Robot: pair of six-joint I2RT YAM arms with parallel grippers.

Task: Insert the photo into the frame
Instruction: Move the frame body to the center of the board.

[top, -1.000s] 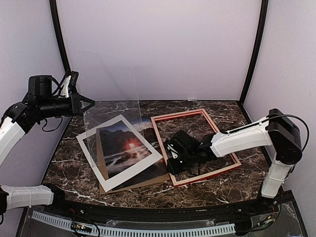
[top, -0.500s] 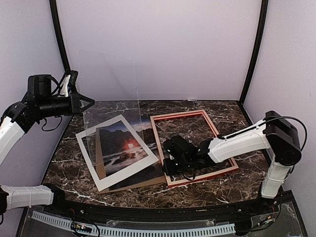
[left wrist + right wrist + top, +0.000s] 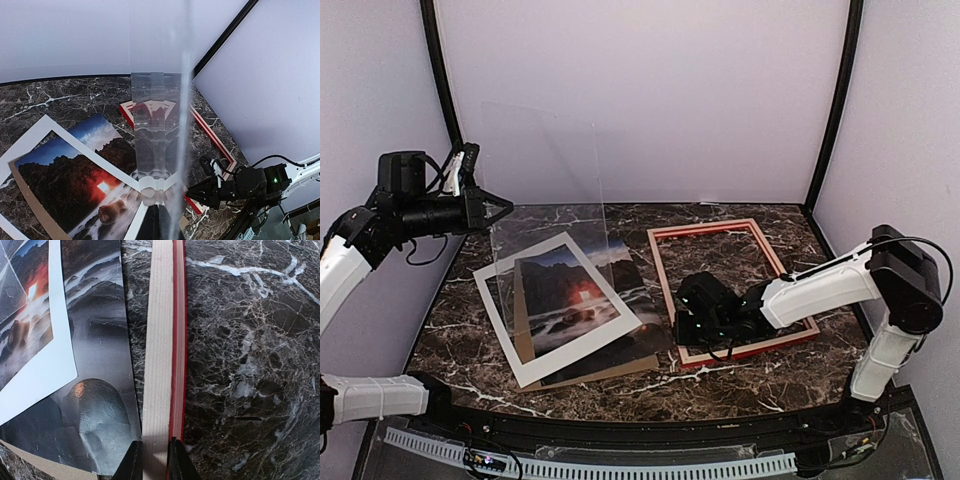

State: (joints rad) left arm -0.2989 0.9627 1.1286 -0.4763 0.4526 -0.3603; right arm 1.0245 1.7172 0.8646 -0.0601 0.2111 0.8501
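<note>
The left gripper (image 3: 488,210), raised at the far left, is clamped on an upright clear pane (image 3: 545,160). On the table (image 3: 740,385) the photo (image 3: 570,300) lies left of centre, under a white mat board (image 3: 500,310) and over a brown backing board (image 3: 618,366). Just to its right lies the frame (image 3: 705,229), with nothing inside it. The right gripper (image 3: 154,460) is closed on the frame's near-left rail.

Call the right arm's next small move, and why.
Probably open the right hand and back off. It pinches the photo-side rail of the frame, which lies pale back up beside the photo, seemingly ready for the clear sheet held in the left hand.
</note>
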